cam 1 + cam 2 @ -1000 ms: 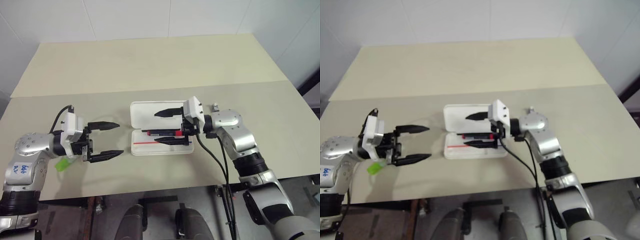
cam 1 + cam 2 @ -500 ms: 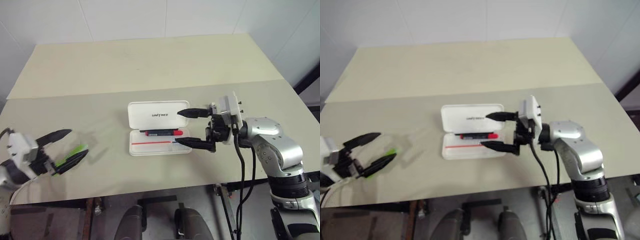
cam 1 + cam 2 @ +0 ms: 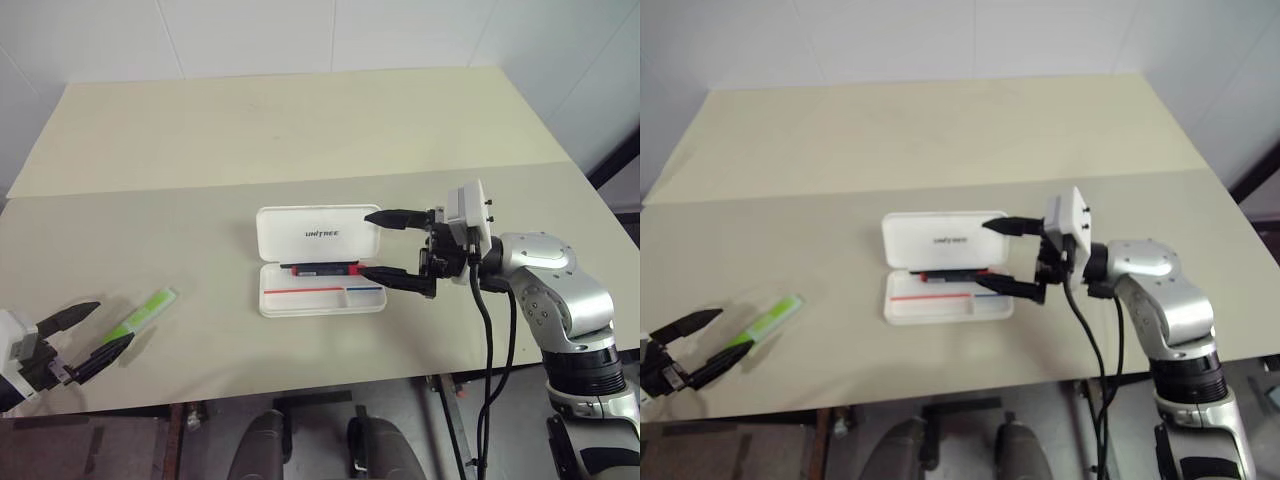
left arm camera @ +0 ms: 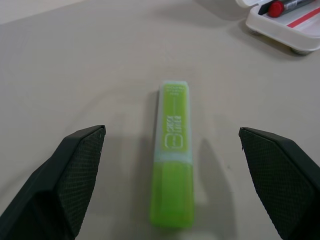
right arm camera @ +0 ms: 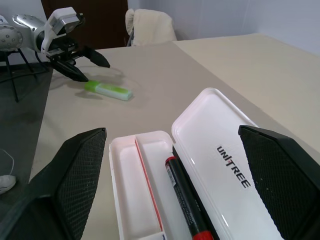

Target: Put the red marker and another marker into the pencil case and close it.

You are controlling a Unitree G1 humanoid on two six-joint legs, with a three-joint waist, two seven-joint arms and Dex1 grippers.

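my left gripper [image 3: 88,334] is cut off at the table's [image 3: 300,130] near-left edge, jaws spread and empty, the green highlighter [image 3: 143,313] lying flat just past the tips. my right gripper [image 3: 382,247] hangs spread and empty at the right end of the pencil case [image 3: 320,259], one fingertip overlapping that end. case is open, red marker [image 3: 322,268] inside along the hinge.

A pale beige, flat-topped table [image 3: 300,130] carries two things, well apart. An open white hard-plastic hinged pencil case [image 3: 320,260] lies near its middle. A flat lime-green highlighter marker [image 3: 143,312] lies toward the near left edge.
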